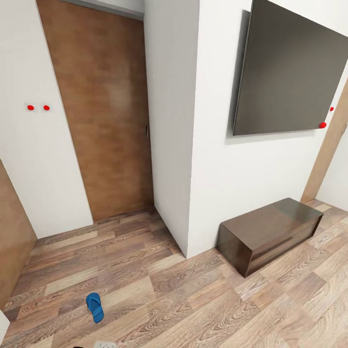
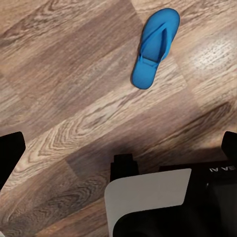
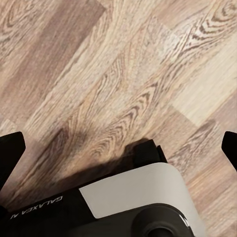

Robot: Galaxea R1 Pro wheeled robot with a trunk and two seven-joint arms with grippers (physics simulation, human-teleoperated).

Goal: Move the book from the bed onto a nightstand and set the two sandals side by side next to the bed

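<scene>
While both sets of jaws hang spread over bare wood floor (image 1: 203, 299), one blue sandal (image 1: 95, 306) lies flat on it, well apart from the low dark bench (image 1: 268, 233).

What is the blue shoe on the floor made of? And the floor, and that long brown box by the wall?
The blue sandal looks like soft rubber or foam: one even matte colour, thin flat sole, moulded strap. The floor looks like wood planks or laminate, with grain swirls and plank seams and a slight sheen. The low brown bench seems to be dark, glossy varnished wood, since its top reflects light. It's a render, so these are guesses.
</scene>
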